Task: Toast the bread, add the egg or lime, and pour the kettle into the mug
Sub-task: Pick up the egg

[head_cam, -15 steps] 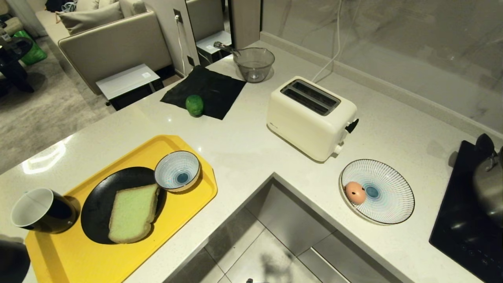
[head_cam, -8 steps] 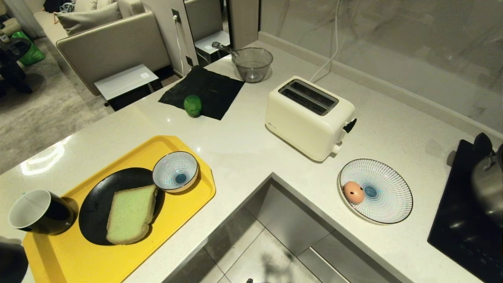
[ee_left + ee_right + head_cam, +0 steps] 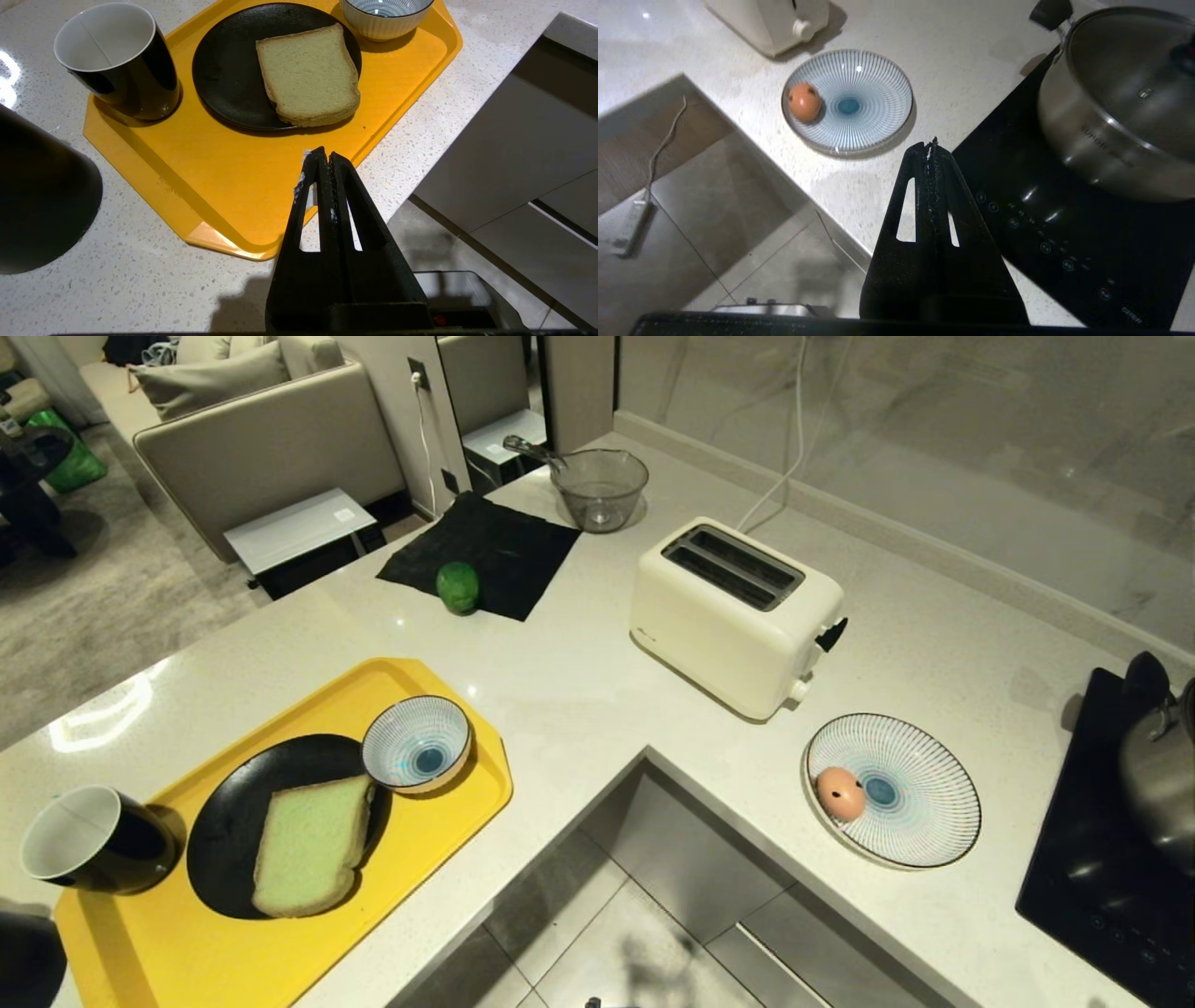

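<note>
Left gripper (image 3: 325, 156) clenched, empty, hanging over tray (image 3: 280, 943) edge. Right gripper (image 3: 931, 144) clenched, empty, hovering near striped plate (image 3: 924, 821). Bread (image 3: 308, 845) lying on black plate (image 3: 224, 821); egg (image 3: 839, 793) sitting on striped plate; lime (image 3: 458, 587) sitting at cloth (image 3: 504, 546) edge; mug (image 3: 93, 840) standing on tray.

We look down on a pale speckled L-shaped worktop (image 3: 579, 700) with grey floor tiles (image 3: 644, 943) in its inner corner. A marbled grey wall (image 3: 934, 439) runs behind its far edge. Past its left end stand a beige sofa (image 3: 271, 448) and grey carpet (image 3: 103, 607).
</note>
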Available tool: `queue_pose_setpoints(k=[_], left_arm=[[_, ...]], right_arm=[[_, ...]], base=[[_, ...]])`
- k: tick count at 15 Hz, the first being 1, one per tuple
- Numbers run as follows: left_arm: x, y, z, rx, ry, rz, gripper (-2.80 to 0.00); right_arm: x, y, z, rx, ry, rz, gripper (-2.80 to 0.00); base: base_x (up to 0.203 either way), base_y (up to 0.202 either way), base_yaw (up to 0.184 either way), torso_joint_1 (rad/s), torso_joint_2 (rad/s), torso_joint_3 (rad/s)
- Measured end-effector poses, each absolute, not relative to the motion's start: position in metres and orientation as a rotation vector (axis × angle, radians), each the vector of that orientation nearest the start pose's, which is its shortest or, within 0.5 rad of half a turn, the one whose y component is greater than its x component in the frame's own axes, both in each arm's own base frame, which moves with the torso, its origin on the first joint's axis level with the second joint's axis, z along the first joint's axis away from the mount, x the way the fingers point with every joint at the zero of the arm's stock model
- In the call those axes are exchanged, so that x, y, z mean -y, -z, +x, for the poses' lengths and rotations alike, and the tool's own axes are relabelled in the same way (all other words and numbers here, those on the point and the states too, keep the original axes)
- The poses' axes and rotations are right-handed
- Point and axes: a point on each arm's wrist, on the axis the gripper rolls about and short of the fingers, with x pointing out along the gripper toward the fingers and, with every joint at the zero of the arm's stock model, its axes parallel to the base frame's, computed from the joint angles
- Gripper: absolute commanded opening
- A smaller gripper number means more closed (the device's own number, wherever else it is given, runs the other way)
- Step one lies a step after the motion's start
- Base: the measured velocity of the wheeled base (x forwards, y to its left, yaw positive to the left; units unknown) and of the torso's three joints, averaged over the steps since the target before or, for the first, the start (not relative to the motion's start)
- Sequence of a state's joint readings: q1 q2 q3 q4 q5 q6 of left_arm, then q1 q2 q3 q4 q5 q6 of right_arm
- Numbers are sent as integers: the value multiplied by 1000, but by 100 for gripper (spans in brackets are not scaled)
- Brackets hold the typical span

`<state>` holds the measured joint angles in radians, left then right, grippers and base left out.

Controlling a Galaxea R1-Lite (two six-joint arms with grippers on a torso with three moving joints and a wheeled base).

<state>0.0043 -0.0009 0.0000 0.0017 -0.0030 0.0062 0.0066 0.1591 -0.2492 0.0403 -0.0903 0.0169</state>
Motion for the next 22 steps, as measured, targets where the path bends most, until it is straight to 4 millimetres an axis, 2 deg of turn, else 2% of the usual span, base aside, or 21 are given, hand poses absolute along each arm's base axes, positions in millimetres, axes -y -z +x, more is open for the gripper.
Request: queue_pose_setpoints(k=[2,5,7,8,10,12,16,17,22], left_arm=[[0,-75,-23,-1,-1,6,-280],[0,-75,-23,-1,-1,6,-280],[0,-75,-23,-1,-1,6,-280],[0,-75,-23,-1,-1,6,-280],[0,-75,-23,-1,-1,6,-280],[0,-75,-23,-1,-1,6,-280],[0,-75,-23,0,-1,6,-280],[0,-75,-23,-1,-2,6,-280],[0,-75,-23,-1,-1,6,-280]], right_arm=[[2,-196,-13,25,93,85,-280],[2,-280,32,-22,86,175,-280],[0,-318,55,-113,42,193,-280],[-1,-327,64,-195,19,193,-280],[-4,-328,81,-425,-19,191,-280],[-6,-318,92,-590,-23,177,-280],[-14,-296,110,-737,-78,95,-280],[-16,-292,114,-750,-86,87,0],[-23,-274,138,-796,-116,73,0]], base=[[0,0,0,0,0,0],[0,0,0,0,0,0],[0,0,0,0,0,0],[0,0,0,0,0,0],[0,0,0,0,0,0],[0,0,0,0,0,0],[0,0,0,0,0,0],[0,0,0,0,0,0],[0,0,0,0,0,0]])
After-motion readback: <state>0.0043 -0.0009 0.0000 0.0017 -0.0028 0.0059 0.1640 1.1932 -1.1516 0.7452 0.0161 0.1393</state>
